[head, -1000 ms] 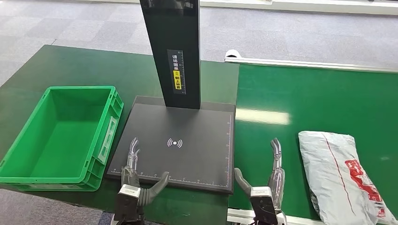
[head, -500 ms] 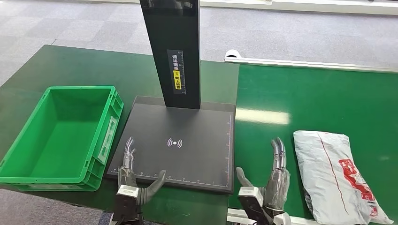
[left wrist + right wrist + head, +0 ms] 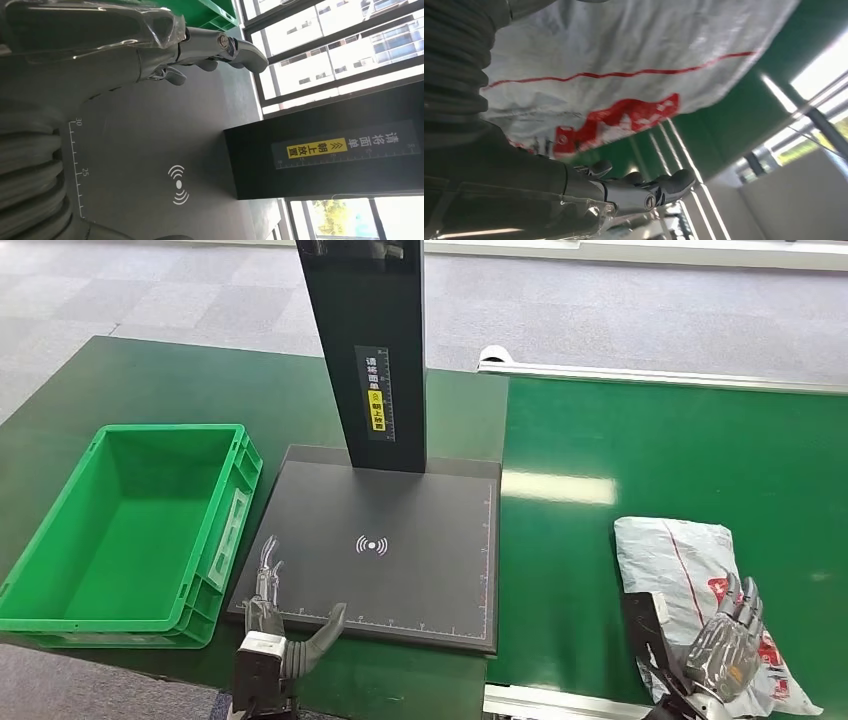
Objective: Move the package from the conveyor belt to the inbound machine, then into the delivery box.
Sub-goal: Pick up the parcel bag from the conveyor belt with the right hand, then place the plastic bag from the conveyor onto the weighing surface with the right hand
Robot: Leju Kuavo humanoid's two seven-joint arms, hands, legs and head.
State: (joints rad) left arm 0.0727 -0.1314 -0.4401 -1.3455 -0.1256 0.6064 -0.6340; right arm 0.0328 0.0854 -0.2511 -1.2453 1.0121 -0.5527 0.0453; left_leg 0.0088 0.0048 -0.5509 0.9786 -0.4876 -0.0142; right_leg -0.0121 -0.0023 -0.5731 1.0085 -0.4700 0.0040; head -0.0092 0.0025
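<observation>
Delivery box (image 3: 130, 525) far left; left hand (image 3: 268, 625) idle, fingers spread, holding nothing, at the inbound machine (image 3: 385, 555) near edge. Package (image 3: 700, 590) lies on the conveyor belt (image 3: 660, 460); your right hand (image 3: 722, 648) hovers over its near end, fingers apart, nothing held. Lower squarely and grip the bag's bulk, not loose film.

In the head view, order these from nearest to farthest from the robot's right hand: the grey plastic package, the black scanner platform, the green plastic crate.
1. Grey plastic package: directly under the right hand, on the green conveyor belt.
2. Black scanner platform: toward the middle, on the hand's left.
3. Green plastic crate: at the far left, beyond the platform.
</observation>
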